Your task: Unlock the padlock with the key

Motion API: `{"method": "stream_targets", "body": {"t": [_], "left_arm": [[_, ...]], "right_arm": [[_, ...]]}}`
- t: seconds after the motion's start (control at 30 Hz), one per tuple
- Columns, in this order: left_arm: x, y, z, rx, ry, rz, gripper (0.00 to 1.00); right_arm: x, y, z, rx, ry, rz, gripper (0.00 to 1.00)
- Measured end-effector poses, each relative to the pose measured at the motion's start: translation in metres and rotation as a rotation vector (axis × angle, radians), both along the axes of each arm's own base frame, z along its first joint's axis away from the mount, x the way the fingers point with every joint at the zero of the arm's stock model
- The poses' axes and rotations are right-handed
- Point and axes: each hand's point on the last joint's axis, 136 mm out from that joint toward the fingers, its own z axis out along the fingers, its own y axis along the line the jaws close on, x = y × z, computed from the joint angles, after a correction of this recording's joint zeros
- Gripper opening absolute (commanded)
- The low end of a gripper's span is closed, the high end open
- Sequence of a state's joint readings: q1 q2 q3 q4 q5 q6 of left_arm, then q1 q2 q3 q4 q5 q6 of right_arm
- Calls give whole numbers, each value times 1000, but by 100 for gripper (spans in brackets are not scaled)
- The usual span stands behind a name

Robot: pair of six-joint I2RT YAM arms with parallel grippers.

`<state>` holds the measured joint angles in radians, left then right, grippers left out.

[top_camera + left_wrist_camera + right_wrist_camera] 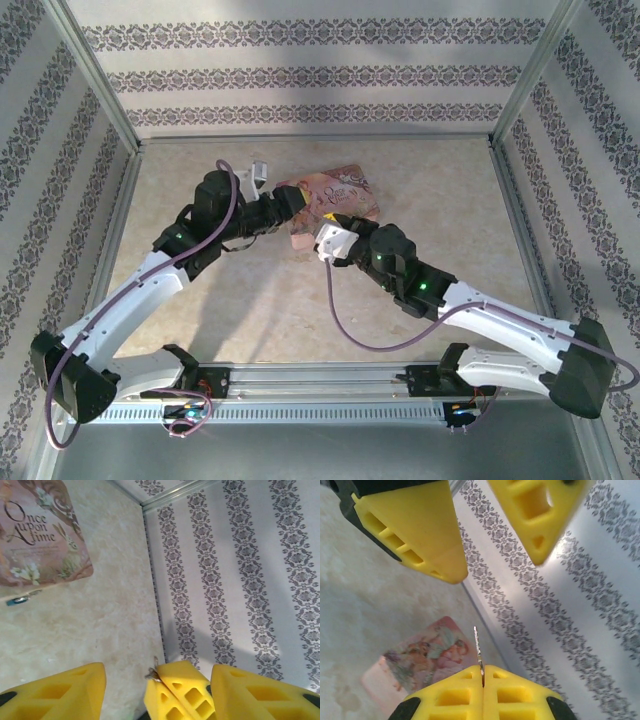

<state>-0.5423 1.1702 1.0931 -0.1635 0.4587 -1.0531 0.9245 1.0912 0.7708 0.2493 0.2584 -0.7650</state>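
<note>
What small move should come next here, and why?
Probably move the open left hand toward the key to take it: the right hand is shut on the key, and the padlock lies unheld beside the pink tin.

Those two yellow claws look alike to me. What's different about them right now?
The left gripper has its jaws wide apart; the right gripper has them pressed together. The right gripper pinches a thin metal key; the left gripper holds nothing. Both have yellow, hollowed fingers.
</note>
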Motion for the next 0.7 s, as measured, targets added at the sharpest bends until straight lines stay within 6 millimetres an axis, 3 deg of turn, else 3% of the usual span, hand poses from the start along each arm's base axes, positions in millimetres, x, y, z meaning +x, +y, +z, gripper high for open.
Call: {"method": "stream_targets", "body": {"t": [0.4,0.7], "left_arm": [[9,-15,-12,-56,42,15,51],[12,-16,-11,-91,43,28,34]], "right_arm": [[10,10,4,-91,-119,-21,0],[11,15,11,-71,-145,-18,0]]}}
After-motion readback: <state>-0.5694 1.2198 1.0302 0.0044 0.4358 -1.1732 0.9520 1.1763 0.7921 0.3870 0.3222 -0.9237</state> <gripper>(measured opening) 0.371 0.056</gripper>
